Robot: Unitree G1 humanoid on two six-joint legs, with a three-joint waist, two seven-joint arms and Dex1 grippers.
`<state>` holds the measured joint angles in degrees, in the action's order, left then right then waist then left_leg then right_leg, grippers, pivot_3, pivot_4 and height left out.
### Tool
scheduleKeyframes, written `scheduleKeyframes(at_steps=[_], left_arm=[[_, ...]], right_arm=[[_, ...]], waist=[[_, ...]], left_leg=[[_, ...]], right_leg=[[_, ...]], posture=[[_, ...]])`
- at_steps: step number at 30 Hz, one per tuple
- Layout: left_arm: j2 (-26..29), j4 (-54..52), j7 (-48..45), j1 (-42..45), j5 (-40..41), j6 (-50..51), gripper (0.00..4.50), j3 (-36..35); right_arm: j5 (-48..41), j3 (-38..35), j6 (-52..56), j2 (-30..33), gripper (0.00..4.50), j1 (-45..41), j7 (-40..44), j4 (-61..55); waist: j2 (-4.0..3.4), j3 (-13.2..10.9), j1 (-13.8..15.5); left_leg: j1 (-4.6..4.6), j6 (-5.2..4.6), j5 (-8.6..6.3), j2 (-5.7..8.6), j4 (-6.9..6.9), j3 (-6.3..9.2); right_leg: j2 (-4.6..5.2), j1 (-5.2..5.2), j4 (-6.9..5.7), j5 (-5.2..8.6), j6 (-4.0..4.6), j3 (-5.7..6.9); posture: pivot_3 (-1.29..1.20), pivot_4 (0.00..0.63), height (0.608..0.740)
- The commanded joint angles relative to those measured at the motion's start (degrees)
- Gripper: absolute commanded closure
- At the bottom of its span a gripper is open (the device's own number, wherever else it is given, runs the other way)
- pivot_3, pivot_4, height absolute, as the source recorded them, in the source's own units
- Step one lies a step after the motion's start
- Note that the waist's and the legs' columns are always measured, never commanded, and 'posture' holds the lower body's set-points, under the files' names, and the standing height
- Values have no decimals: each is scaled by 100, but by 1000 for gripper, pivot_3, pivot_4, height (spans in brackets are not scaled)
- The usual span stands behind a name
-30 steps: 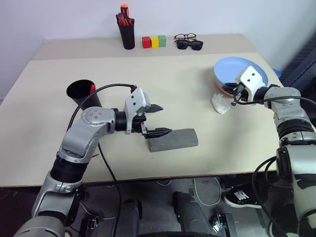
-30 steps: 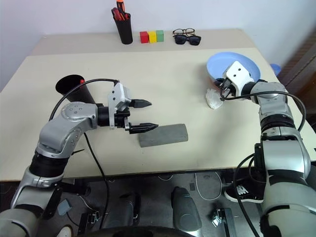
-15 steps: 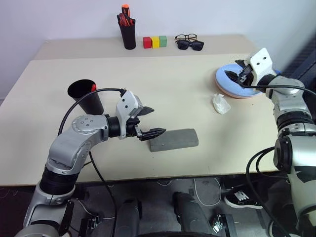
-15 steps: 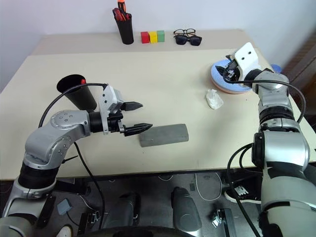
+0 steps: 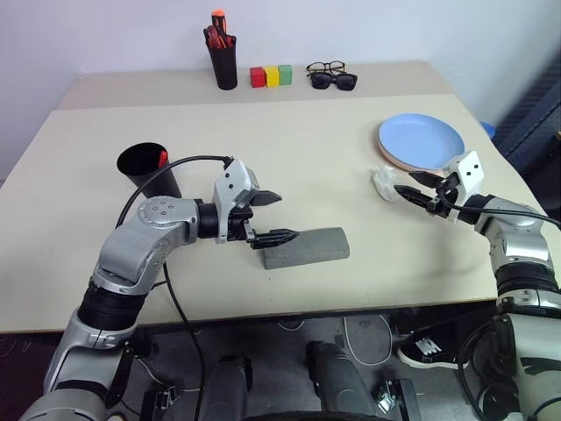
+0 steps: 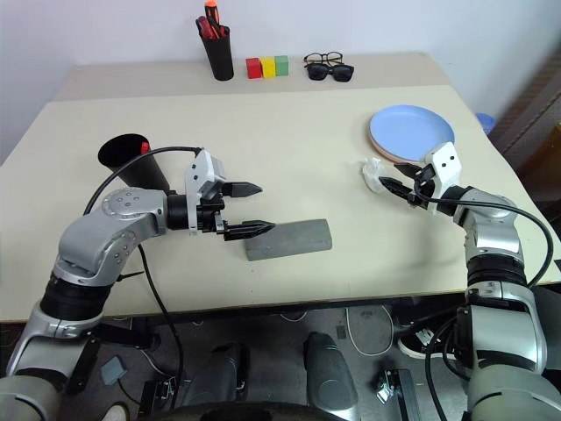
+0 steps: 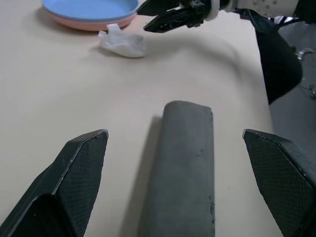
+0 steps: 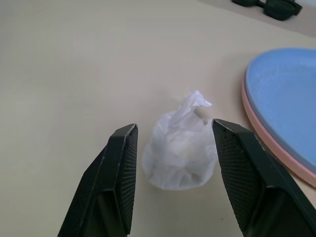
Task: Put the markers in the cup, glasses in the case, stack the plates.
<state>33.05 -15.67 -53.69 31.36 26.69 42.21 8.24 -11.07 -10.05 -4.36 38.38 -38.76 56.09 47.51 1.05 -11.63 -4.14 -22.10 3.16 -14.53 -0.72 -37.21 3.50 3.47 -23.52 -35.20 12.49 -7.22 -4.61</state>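
Note:
The light blue plate (image 5: 421,140) lies flat on the salmon pink plate (image 5: 396,164) at the table's right. My right gripper (image 5: 412,191) is open just in front of them, pointing at a crumpled white tissue (image 8: 180,143) that sits ahead of its fingertips. The grey case (image 5: 305,247) lies shut at the table's middle front. My left gripper (image 5: 279,217) is open at the case's left end, with nothing held. The black cup (image 5: 149,168) stands at the left, a marker's red-orange cap (image 5: 163,157) poking out of it. The glasses are at the back.
At the back stand a narrow black holder of red-orange pens (image 5: 226,61), red, yellow and green blocks (image 5: 269,75), and black-framed spectacles with sunglasses (image 5: 331,75). The table's near edge runs just below the case.
The blue plate, held tilted by my right gripper a second ago, now lies on the pink plate. The right gripper has let go, dropped back and down, and faces the tissue. The left arm stayed.

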Motion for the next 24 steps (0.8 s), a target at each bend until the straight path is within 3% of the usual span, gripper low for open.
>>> scheduleKeyframes(at_steps=[1, 18, 21, 24], left_arm=[[104, -46, -112, 2, -9, -171, 0, -46], [196, -303, 183, -233, -3, -125, 0, -140], [187, -302, 220, -228, -19, -136, 0, -110], [168, -287, 242, -198, -17, -130, 0, -101]], right_arm=[[-77, -126, -124, -115, 2096, -224, -200, 189], [442, 186, -588, -687, 2096, -795, -916, 1654], [500, 198, -617, -674, 2880, -790, -1011, 1773], [488, 158, -661, -629, 4349, -766, -1018, 1758]], waist=[[0, 0, 7], [0, 0, 6], [1, 0, 3], [1, 0, 1]], left_leg=[[-1, 0, 0, 0, 0, 0], [-3, 0, 0, 0, 1, 1], [-3, 0, 0, 0, 1, 1], [-2, 0, 0, 0, 0, 1]], right_leg=[[0, 0, 1, 0, 0, 0], [1, 0, 3, -5, -8, 0], [1, 0, 3, -5, -8, 0], [0, 0, 2, -5, -8, 0]], posture=[[0, 150, 740], [0, 150, 740], [0, 150, 740], [0, 150, 740]])
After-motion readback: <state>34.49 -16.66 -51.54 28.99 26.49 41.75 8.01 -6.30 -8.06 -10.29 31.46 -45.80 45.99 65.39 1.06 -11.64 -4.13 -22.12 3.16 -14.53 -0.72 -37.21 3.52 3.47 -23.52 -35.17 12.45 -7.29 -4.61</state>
